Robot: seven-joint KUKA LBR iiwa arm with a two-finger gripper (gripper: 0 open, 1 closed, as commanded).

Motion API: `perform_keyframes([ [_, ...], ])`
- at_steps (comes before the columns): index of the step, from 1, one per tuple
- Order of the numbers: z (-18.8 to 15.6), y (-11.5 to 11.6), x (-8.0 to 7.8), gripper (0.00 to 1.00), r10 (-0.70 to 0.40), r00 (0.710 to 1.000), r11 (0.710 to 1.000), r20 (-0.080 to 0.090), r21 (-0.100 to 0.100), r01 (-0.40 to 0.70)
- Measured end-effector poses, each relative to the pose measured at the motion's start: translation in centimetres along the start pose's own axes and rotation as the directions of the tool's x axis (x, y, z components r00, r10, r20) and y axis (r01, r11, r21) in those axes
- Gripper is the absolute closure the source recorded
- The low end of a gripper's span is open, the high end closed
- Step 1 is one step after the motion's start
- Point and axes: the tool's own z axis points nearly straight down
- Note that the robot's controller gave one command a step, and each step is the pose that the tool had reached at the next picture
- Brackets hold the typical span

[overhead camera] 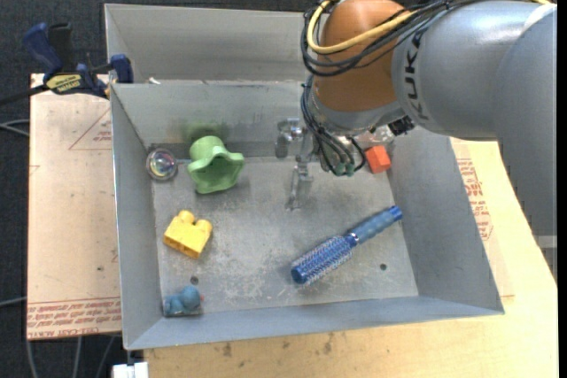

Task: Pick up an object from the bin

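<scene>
My gripper [292, 200] hangs low over bare bin floor in the middle of the bin, towards the back. Nothing shows in it. A blue hairbrush [345, 245] lies slantwise to its front right, bristle head to the left and handle up to the right. To the gripper's left, a green soft cup-like shape [215, 164] sits near the back wall. A small orange block [377, 158] lies to its right, partly under the arm.
A yellow toy brick [187, 234] lies at the left. A shiny clear ball [162, 164] rests in the back left corner and a small blue lump [182, 303] in the front left corner. The arm and its orange dome hang over the back right.
</scene>
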Motion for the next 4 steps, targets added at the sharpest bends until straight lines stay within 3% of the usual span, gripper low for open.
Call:
perform_keyframes([
  [1, 4.4, 10.3, 3.6, 0.0, -0.414, 0.91, 0.91, -0.002, -0.002, 0.414],
  [2, 8.9, 15.6, 5.2, 0.0, -0.686, 0.728, 0.728, -0.002, -0.003, 0.686],
  [3, 8.8, 15.4, 5.0, 1.0, -0.683, 0.731, 0.731, 0.0, -0.001, 0.683],
  [4, -14.2, 17.1, 5.5, 1.0, -0.617, 0.787, 0.787, 0.011, 0.003, 0.617],
])
